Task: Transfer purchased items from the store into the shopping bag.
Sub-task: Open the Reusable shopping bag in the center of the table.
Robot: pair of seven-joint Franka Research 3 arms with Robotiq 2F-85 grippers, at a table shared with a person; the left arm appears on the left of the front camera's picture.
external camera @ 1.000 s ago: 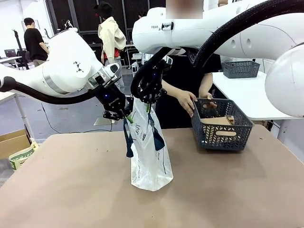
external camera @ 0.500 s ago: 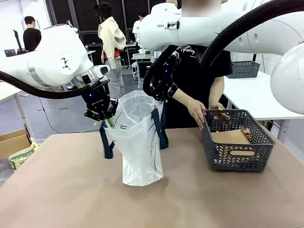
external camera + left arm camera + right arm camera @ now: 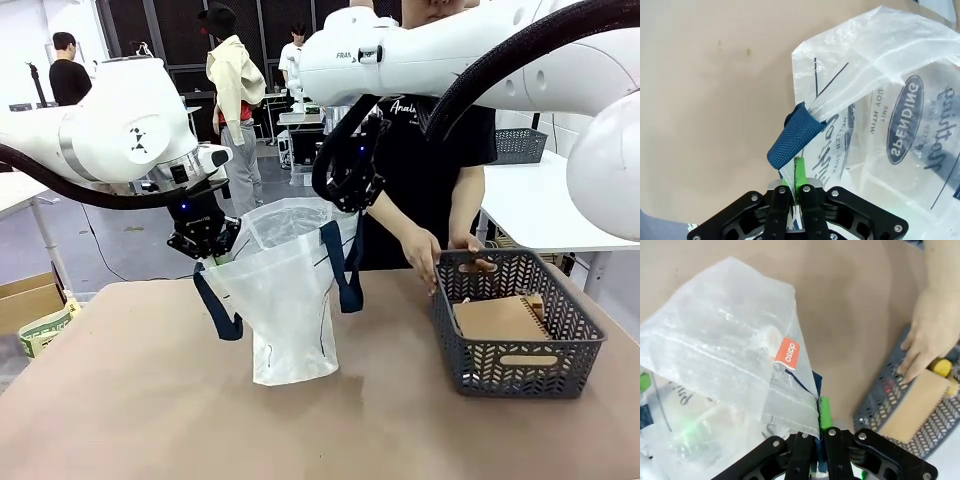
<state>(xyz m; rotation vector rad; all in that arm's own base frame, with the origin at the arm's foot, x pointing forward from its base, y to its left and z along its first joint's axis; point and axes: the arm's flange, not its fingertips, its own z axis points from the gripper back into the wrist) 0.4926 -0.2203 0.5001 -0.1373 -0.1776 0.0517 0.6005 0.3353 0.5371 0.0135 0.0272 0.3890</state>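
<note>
Hanging between the two grippers, the shopping bag [image 3: 290, 300] stands mouth-open over the middle of the table [image 3: 120, 400], with its bottom down on the tabletop.

Left gripper [image 3: 213, 255]: jaws pressed together on the bag's rim, beside the root of a navy strap [image 3: 792, 140]. The green pads pinch the translucent plastic.

Right gripper [image 3: 350, 205]: jaws likewise clamped on the opposite rim, holding that edge up. An orange label [image 3: 786, 353] sits on the plastic just above its fingers.

The basket [image 3: 515, 375] sits on the table to the robot's right of the bag, apart from it. A flat spiral-bound notebook [image 3: 497, 318] lies inside. A yellow packet [image 3: 941, 366] lies at the notebook's end.

Person's hand [image 3: 927, 325]: fingers extended, resting on the basket's rim.
</note>
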